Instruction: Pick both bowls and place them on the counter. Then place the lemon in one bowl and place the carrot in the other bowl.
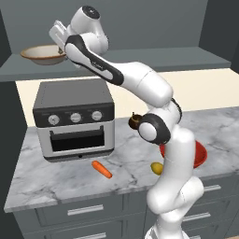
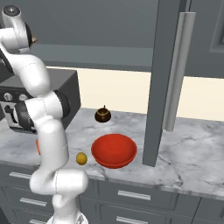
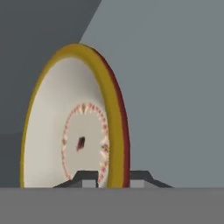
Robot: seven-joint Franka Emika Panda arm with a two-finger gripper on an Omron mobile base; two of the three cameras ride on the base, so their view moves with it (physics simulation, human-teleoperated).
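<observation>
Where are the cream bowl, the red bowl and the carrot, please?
cream bowl (image 1: 43,54): left base view, on its pale inside.
red bowl (image 2: 113,149): right base view, middle of its inside.
carrot (image 1: 101,169): left base view, middle of its orange body.

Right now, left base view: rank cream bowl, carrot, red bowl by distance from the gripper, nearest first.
1. Cream bowl: on the grey upper shelf, its rim between the jaws of the gripper.
2. Carrot: on the counter, below the toaster oven.
3. Red bowl: counter, far right, behind the arm.
</observation>
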